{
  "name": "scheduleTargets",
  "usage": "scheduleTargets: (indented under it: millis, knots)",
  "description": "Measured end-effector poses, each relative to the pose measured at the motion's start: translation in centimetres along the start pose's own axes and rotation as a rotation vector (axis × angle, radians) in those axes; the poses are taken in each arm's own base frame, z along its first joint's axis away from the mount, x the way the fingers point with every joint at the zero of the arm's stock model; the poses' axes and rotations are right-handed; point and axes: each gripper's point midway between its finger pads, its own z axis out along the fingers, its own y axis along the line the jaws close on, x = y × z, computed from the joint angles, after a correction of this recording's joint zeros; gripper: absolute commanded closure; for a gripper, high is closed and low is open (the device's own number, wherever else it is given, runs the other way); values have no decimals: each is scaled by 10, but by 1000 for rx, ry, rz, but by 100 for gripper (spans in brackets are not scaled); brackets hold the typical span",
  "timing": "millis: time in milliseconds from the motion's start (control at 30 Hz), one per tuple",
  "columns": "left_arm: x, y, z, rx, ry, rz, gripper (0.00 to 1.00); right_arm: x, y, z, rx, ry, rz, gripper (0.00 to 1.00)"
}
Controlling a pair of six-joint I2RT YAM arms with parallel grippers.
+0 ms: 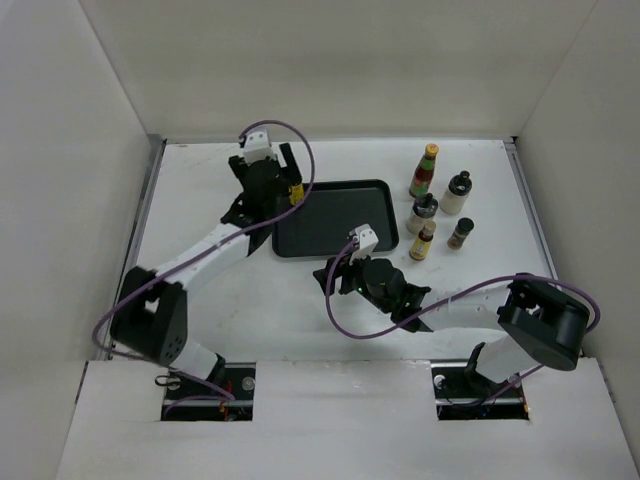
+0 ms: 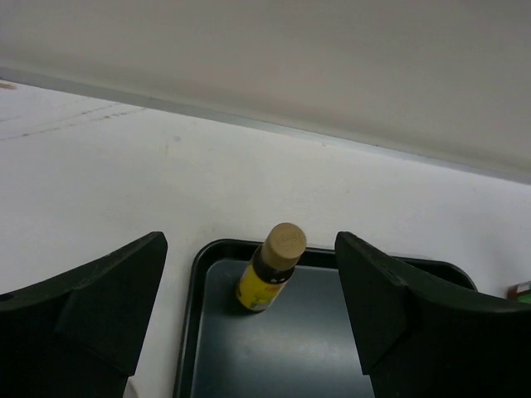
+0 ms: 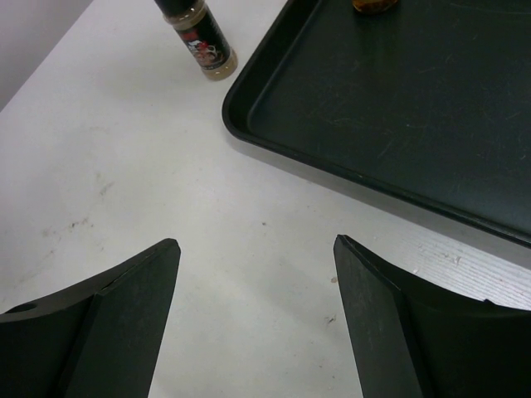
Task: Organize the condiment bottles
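A yellow-labelled bottle with a tan cap stands in the far left corner of the black tray; it also shows in the top view. My left gripper is open and empty, just above and behind that bottle, and shows in the top view. My right gripper is open and empty over bare table near the tray's front edge. A short dark spice jar stands left of the tray. Right of the tray stand a yellow-capped bottle, a white bottle, a shaker, a yellow-labelled bottle and a spice jar.
The tray holds only the one bottle. White walls enclose the table on three sides. The left arm's forearm crosses the table left of the tray and hides the short jar in the top view.
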Motion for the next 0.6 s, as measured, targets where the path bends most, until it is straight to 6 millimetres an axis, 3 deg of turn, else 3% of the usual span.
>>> scheduleTargets:
  millis: [100,200,300,400,500,600]
  knots:
    - [-21,29,-34,-35,-53,-34,22,0,0,0,0,0,1,17]
    - [-20,60,-60,-85,-53,-48,23,0,0,0,1,0,4,16]
    - [5,83,-75,-132,3,-31,22,0,0,0,1,0,6,15]
    - [46,103,-84,-173,99,13,23,0,-1,0,-2,2,10,15]
    - [75,115,-85,-205,171,48,24,-1,-3,1,3,1,14,14]
    - [90,120,-79,-226,203,60,25,-1,-3,1,4,1,15,13]
